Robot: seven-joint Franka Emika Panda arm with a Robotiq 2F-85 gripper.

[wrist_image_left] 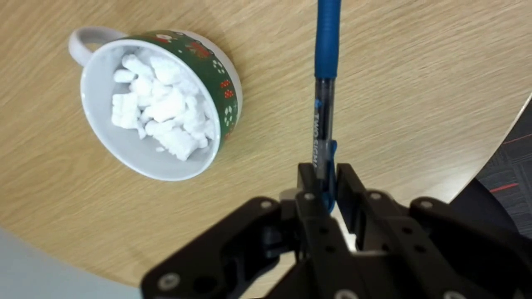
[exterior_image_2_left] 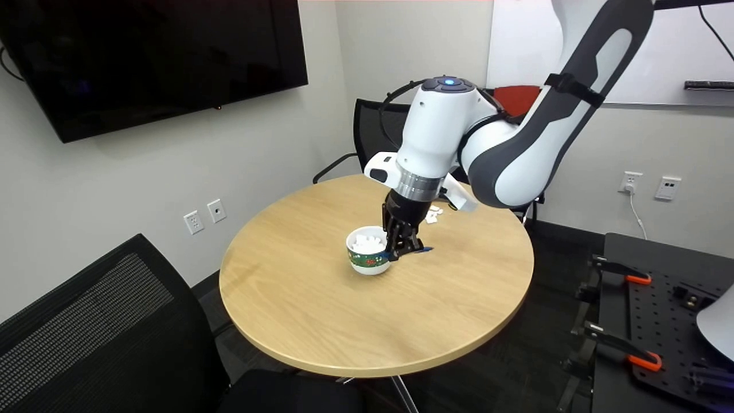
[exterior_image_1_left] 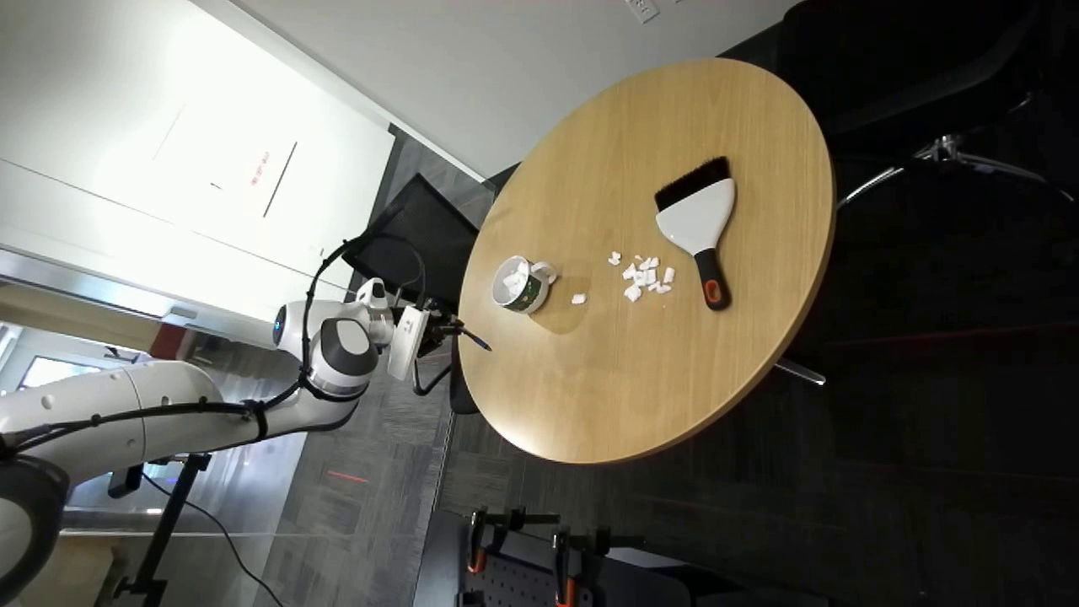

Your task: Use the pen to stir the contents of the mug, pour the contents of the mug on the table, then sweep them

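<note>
The mug (exterior_image_1_left: 533, 297) is white with a green patterned band and stands upright on the round light-wood table (exterior_image_1_left: 590, 405). It also shows in an exterior view (exterior_image_2_left: 370, 266) and the wrist view (wrist_image_left: 226, 81). White chunks (wrist_image_left: 162, 106) lie inside it. More white pieces (exterior_image_1_left: 645, 276) are scattered on the table beside the brush. My gripper (wrist_image_left: 323, 178) is shut on the clip end of a blue pen (wrist_image_left: 327, 45), which also shows in an exterior view (exterior_image_1_left: 476, 340). Gripper and pen are beside the mug, on the side away from its handle. The pen is outside the mug.
A white brush (exterior_image_1_left: 695, 215) with black bristles and a black-orange handle lies on the table beyond the scattered pieces. Dark chairs (exterior_image_2_left: 109, 321) stand around the table. A black side table with orange clamps (exterior_image_2_left: 645, 361) stands nearby.
</note>
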